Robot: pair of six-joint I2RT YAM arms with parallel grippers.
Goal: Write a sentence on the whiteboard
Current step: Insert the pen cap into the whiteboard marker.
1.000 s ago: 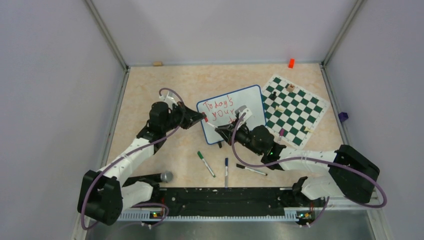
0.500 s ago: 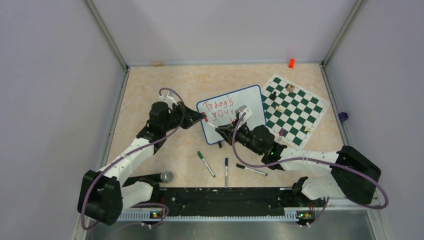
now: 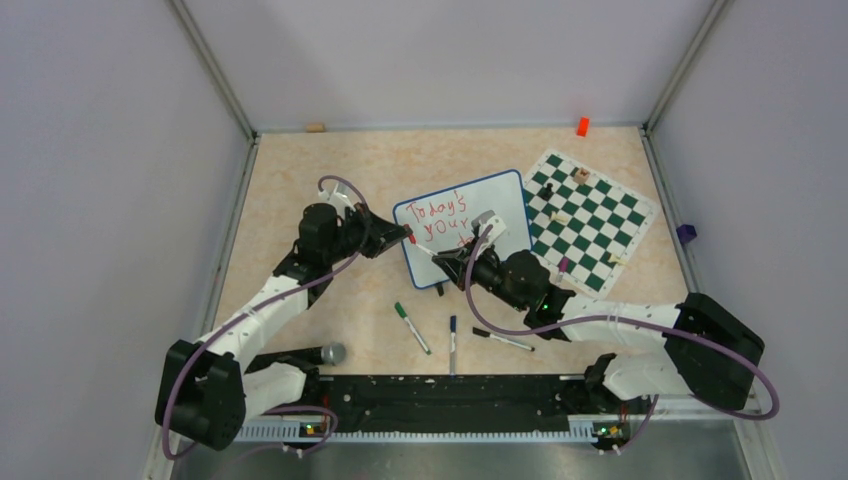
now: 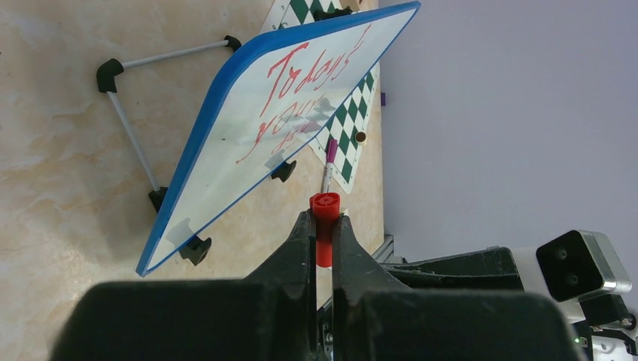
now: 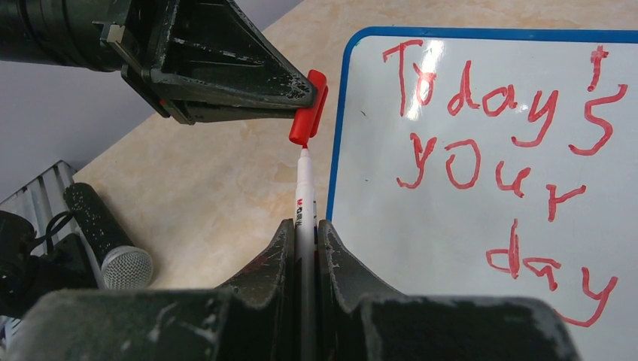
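The whiteboard (image 3: pixel 503 208) stands tilted on its black feet mid-table, blue-framed, and also shows in the left wrist view (image 4: pixel 226 173) and the right wrist view (image 5: pixel 451 248). The sentence (image 5: pixel 496 113) reads "Today's your day" in red on three lines; it also shows in the top view (image 3: pixel 445 220). My left gripper (image 3: pixel 403 237) (image 4: pixel 324 218) is shut on a red marker cap (image 4: pixel 325 207) (image 5: pixel 308 109) just left of the board. My right gripper (image 3: pixel 440 257) (image 5: pixel 305 224) is shut on a white marker (image 5: pixel 305 192), whose tip meets the cap's open end.
A green-and-white chess mat (image 3: pixel 590 215) with small pieces lies right of the board. A green-capped marker (image 3: pixel 411 327), a blue one (image 3: pixel 452 343) and a black one (image 3: pixel 503 340) lie near the front. A microphone (image 3: pixel 325 353) lies front left. An orange block (image 3: pixel 582 126) sits at the back.
My right gripper has stayed in place. The left arm and the board have not moved.
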